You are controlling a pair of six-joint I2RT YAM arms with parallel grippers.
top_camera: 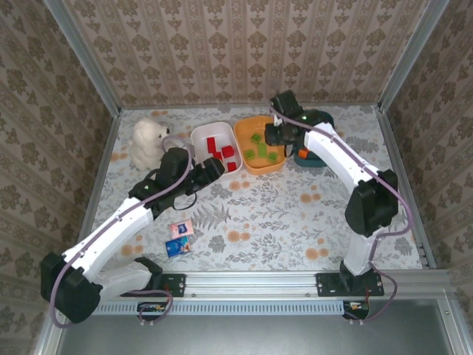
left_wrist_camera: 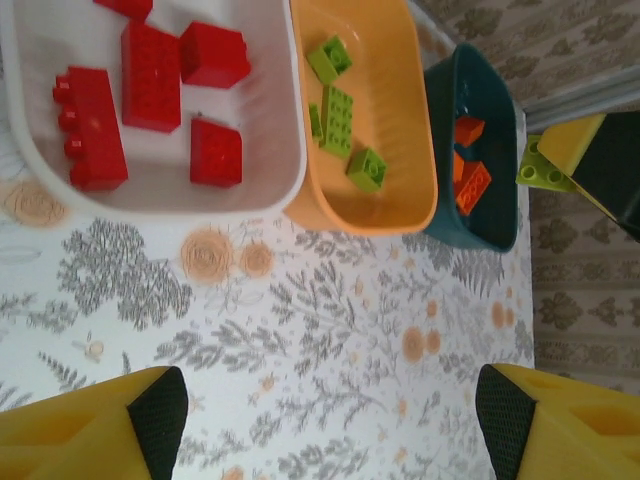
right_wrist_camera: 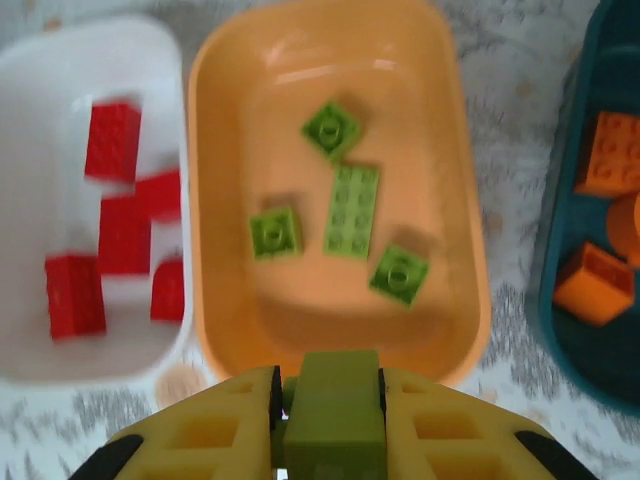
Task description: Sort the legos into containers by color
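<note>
Lego [right_wrist_camera: 333, 400], green, pinched in right gripper [right_wrist_camera: 330, 418] above orange bin [right_wrist_camera: 462, 180].

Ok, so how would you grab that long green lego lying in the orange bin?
The long green lego lies flat, studs up, in the orange bin. Come straight down from above and pinch its two long sides, across the narrow width; they look flat and parallel. Mind the small green brick close beside it.

Bare table [top_camera: 281, 214] fronts the bins [top_camera: 260, 169]; bear [top_camera: 148, 142] flanks them.
</note>
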